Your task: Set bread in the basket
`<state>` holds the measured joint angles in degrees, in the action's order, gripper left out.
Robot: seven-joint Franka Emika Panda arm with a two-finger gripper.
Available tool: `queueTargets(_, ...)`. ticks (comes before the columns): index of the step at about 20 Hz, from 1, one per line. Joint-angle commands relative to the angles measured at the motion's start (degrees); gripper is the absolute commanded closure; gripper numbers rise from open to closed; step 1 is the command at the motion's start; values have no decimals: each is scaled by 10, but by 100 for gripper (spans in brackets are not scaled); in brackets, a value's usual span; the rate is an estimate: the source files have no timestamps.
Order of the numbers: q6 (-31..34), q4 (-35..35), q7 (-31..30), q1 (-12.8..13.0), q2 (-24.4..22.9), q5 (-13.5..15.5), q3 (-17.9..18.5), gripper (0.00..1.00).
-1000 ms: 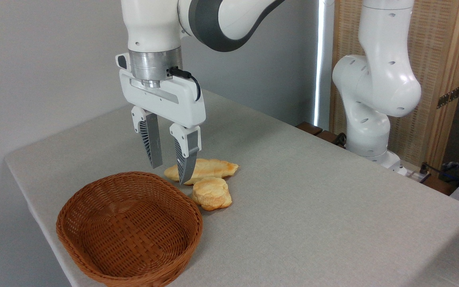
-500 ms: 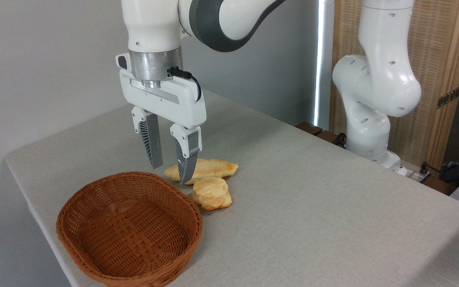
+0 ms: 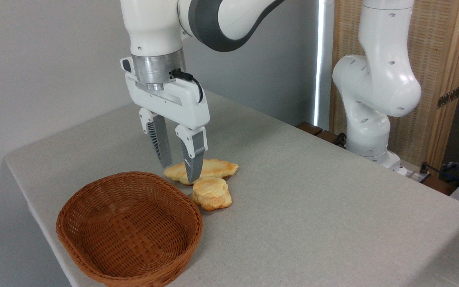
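The bread (image 3: 212,193), a small round knobbly golden bun, lies on the grey table just right of the basket (image 3: 130,229). That basket is a reddish-brown woven oval near the table's front left edge, and nothing lies in it. My gripper (image 3: 179,174) hangs open above the table, fingertips pointing down. It sits up and to the left of the bun, in front of a long flat golden pastry (image 3: 209,169). Nothing is between its fingers (image 3: 195,159).
The long pastry touches the bun's far side. The arm's white base (image 3: 367,119) stands at the table's far right edge, with a slatted wooden screen behind it. Cables and dark objects lie at the far right. The table drops off at left and front.
The gripper has shifted only very slightly right, toward the pastry and bun. Its fingers stay open. Bread, pastry and basket have not moved.
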<state>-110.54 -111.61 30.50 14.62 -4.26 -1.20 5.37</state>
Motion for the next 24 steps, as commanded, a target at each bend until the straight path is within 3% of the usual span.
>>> queueTargets(1, 30, -14, 66, 5, -18, 1, 7, 0)
queueTargets(9, 22, -87, 163, 4, -47, 1, 7, 0)
queueTargets(12, 7, -108, 191, 4, -48, -16, 7, 0)
queueTargets(24, -26, -131, 192, 9, -39, -20, 6, 0)
